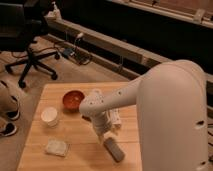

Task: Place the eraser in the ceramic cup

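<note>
**Operator:** What lies nearest on the table?

**Legend:** Foreground, right of centre: the flat dark grey rectangular eraser [114,149] lies on the pale wooden table [80,159], near its front edge. Level with it, well apart toward the other side, sits the pale rough squarish sponge block [56,147].

**Operator:** And the gripper?

**Legend:** Just behind the eraser, the two-finger gripper [102,133] hangs from the white arm [150,100], pointing down over the eraser's far end. You may read it as spread and holding nothing. Whether it touches the eraser cannot be told from this angle.

**Operator:** Where is the target?

**Legend:** Mid-table, behind the sponge block, the small white round ceramic cup [49,115] stands upright, well apart from the eraser. Partly hidden by the arm lies a white tube [116,120]. Farther back is the red-orange bowl [73,99]. Beyond the table, on the floor, stands a black office chair [27,45].

**Operator:** Which step is this?

**Legend:** Approach to the grasp, by the look of it, since the eraser is not yet lifted. Your next move calls for setting the jaws astride the eraser's narrow width, closing and raising it clear. You then carry it across to the ceramic cup and centre it over the mouth. The bar looks long for that cup, so you will likely need to release it end-down.
</note>
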Robot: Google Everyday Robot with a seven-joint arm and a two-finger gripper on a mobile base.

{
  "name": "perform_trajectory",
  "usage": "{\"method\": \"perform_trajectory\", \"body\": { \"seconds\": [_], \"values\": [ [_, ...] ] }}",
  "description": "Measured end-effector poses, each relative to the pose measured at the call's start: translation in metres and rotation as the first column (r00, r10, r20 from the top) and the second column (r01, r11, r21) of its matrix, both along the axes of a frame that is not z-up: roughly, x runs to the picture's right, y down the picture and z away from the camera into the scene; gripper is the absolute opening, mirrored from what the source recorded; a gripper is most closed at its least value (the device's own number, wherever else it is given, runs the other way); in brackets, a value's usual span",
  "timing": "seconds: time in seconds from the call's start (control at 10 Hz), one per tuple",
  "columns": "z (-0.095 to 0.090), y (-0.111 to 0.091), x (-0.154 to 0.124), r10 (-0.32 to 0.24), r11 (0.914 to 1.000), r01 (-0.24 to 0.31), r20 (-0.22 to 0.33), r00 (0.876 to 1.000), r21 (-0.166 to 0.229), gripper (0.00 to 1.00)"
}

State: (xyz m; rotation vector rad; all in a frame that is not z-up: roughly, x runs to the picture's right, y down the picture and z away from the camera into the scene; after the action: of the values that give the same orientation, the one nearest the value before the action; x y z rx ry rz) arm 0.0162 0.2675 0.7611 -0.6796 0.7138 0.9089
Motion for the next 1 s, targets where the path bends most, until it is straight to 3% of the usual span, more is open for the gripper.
{"method": "perform_trajectory", "body": {
  "seconds": [0.6,1.0],
  "values": [
    [0.010,0.017,-0.002,-0.034,0.9993,0.034,0.000,0.999,-0.015,0.63],
    [0.018,0.024,0.001,-0.050,0.9981,0.049,-0.015,0.999,-0.036,0.25]
  ]
}}
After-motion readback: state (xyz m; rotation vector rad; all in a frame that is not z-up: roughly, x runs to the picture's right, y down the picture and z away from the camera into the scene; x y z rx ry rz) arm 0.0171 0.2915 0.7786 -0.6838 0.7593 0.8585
